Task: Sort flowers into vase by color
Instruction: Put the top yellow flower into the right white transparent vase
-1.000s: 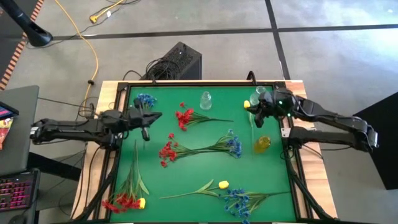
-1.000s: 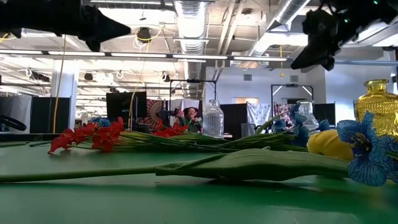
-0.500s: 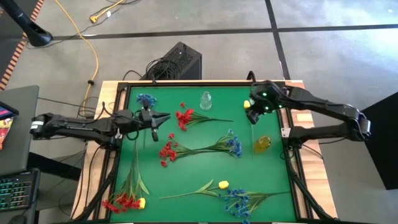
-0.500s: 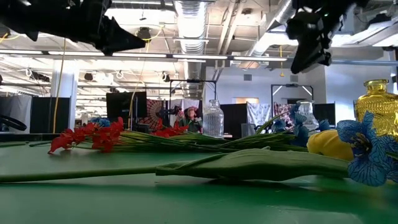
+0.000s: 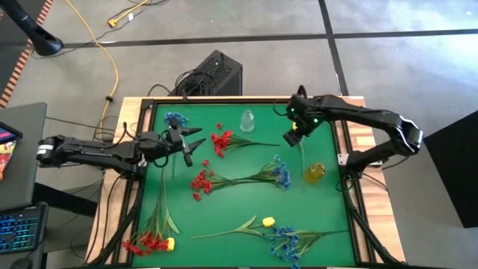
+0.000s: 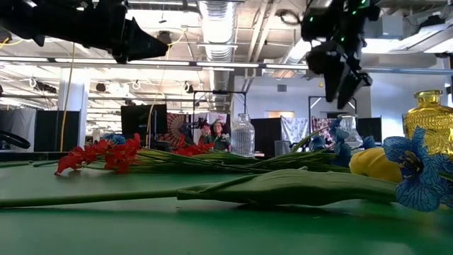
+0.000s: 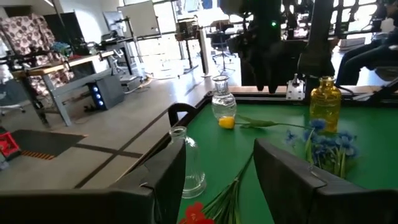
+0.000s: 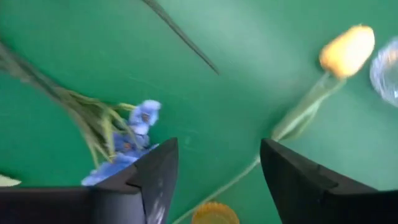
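You see no readable writing; left gripper (image 5: 191,140) spread, empty, near red flowers (image 5: 221,140); right gripper (image 5: 292,137) spread above yellow tulip (image 8: 347,49).

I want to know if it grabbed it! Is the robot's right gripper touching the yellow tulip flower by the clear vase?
Apart. In the right wrist view, the right gripper stands open with the tulip's stem and the yellow vase's rim showing between its fingers; the yellow tulip flower lies beyond them.
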Controlling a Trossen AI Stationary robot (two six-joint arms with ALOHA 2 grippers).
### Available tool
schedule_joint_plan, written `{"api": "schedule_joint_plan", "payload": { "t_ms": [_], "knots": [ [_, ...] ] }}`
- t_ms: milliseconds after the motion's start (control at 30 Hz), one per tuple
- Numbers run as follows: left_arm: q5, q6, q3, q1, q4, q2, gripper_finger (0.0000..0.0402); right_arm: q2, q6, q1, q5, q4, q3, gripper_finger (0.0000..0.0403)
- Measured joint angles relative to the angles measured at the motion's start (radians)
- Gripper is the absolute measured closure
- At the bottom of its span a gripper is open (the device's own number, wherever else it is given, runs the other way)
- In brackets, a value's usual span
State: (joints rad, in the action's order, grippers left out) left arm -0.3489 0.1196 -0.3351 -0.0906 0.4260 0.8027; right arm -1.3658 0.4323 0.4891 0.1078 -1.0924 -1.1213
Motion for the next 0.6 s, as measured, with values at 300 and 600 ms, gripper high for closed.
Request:
{"api": "schedule_joint_plan", "payload": {
  "t_ms": [300,600],
  "knots": [
    [0.011,-0.012,0.0,0.0,-0.033,0.0,0.022,-0.126,0.04,0.03,-0.091,-0.099,0.001,0.0142],
    [0.011,-0.029,0.001,0.0,-0.084,0.0,0.022,-0.066,0.108,0.008,-0.108,0.042,0.185,0.0142]
  ]
}}
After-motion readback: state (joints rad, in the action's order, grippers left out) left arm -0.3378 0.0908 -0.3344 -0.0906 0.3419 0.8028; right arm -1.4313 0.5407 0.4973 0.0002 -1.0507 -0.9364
